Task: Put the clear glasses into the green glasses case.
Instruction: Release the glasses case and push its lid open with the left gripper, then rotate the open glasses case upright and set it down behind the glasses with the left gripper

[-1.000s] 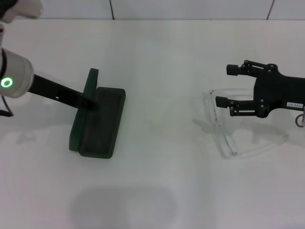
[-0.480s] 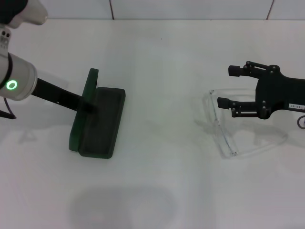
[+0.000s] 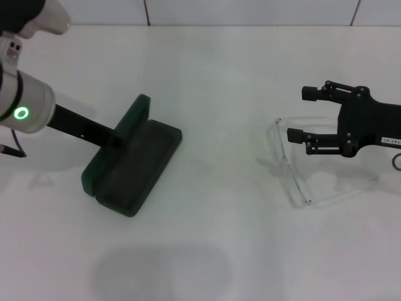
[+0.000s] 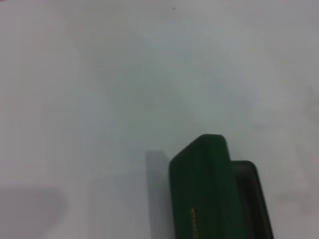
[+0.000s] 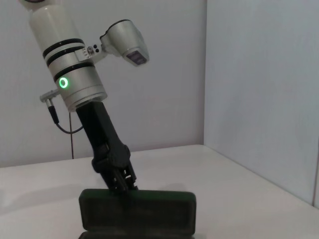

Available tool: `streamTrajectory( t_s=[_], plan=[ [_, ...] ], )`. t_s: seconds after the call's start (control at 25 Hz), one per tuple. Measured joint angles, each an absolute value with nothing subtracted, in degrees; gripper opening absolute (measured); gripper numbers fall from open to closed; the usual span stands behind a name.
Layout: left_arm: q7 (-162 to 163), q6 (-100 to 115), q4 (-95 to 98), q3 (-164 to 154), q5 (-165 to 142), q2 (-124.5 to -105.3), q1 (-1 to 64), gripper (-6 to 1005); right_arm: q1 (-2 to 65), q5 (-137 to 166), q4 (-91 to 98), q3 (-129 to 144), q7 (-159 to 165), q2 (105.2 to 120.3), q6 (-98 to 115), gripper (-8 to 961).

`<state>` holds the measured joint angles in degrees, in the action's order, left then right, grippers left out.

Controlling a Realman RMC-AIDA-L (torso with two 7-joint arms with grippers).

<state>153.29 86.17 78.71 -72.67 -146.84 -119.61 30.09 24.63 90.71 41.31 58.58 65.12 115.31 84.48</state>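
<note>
The white tabletop [image 3: 207,81] fills the head view, with a pale tiled wall along its 12 o'clock edge.

The left arm [image 3: 28,106], a white cylinder with a lit green ring and a black forearm, reaches in from 10 o'clock toward the case. Its left gripper [image 3: 116,139] sits at the hinge side of the dark green rectangular hard glasses case [image 3: 133,164], at the raised lid's top edge. From the right wrist view the left gripper [image 5: 119,181] shows as black fingers pressed down behind the raised lid; whether they are clamped on it or merely touching cannot be told.

The case lies open at about 9 o'clock from the table's middle, set at a slant. Its lid stands upright on the side toward 10 o'clock and the dark-lined tray faces 4 o'clock. The left wrist view shows the lid's green outside [image 4: 207,189] with small gold lettering.

The black right gripper [image 3: 299,114] comes in from 3 o'clock, its two fingers spread apart and holding nothing. It hovers above the clear plastic eyeglasses [image 3: 294,175], which rest on the table at 3 o'clock, well apart from the case, arms unfolded toward 3 o'clock.
</note>
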Motion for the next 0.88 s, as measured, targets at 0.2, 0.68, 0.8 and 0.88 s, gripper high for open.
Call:
streamTrajectory(
  t_s=[0.2,0.68,0.8,0.88],
  plan=[
    [151.8,86.4,79.0,-75.0,-146.5,-119.62,30.2,294,24.3,90.6,41.0,57.3,64.9,115.31,84.8,871],
    [144.6,86.5,83.7,-75.5,-143.9,-119.58,30.0,213,22.8,90.4,40.8,54.6,64.8,115.31,85.9,871],
    [143.0,86.5,83.8,-75.5,-143.9,-119.57,30.0,200,22.2,90.4,40.7,53.4,64.8,115.31,86.5,870],
    [141.2,86.5,84.2,-76.1,-143.8,-119.62,29.8,202,21.9,90.4,40.7,52.7,64.8,115.31,86.7,870]
  ],
)
